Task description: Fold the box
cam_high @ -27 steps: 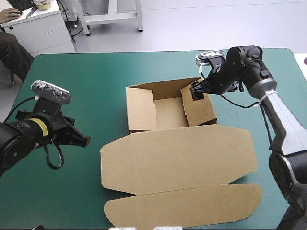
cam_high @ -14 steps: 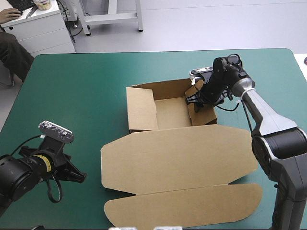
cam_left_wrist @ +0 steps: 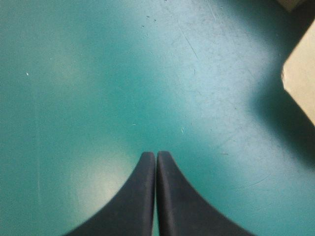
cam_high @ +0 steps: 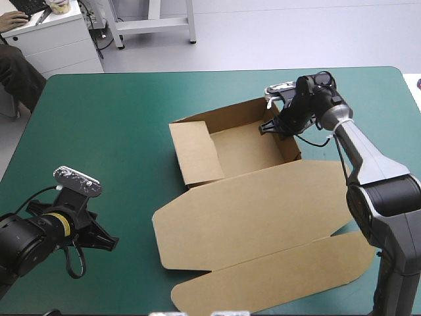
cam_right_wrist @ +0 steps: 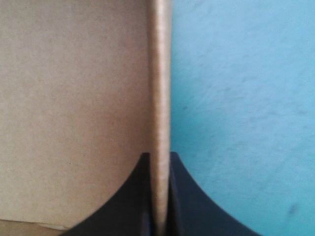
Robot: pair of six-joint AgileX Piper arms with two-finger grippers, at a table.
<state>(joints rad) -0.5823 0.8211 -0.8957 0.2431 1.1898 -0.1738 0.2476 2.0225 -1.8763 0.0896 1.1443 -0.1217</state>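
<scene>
Just changed: the right gripper [cam_high: 275,125] has pulled the right wall [cam_high: 293,148] of the box [cam_high: 256,210] outward. The panel that leaned over the tray floor just before now stands close to upright, and more of the floor shows.
What that means: I'd say the right side is being set as a proper wall. The back wall [cam_high: 230,118] is up too, but the left panel [cam_high: 194,155] slants inward and the lid [cam_high: 263,197] lies flat (so plenty of folding is left).
Right gripper's hold: all but closed, pinching the top edge of the right wall. In its own view the edge of the board [cam_right_wrist: 160,73] runs straight up between the black fingers [cam_right_wrist: 133,196], with brown board on one side and teal-green cover on the other.
Left gripper [cam_high: 112,243]: its two fingers are pressed together into one point and hold nothing. It sits low over the teal-green cover [cam_high: 118,131] toward the table's near left corner, well apart from the box. In its own view a corner of the brown board [cam_left_wrist: 301,83] shows ahead and off to one side.
Where the box is: from the middle of the table over to the right, with the tray toward the far edge and the lid toward the near edge.
Against the earlier picture: the whole sheet has turned. The lid's right end has swung away from the near edge, so the lid and its near flap now lie slanted, while the tray's far left corner sits about where it was. The left arm has not budged since just before; earlier it was closer to the box.
</scene>
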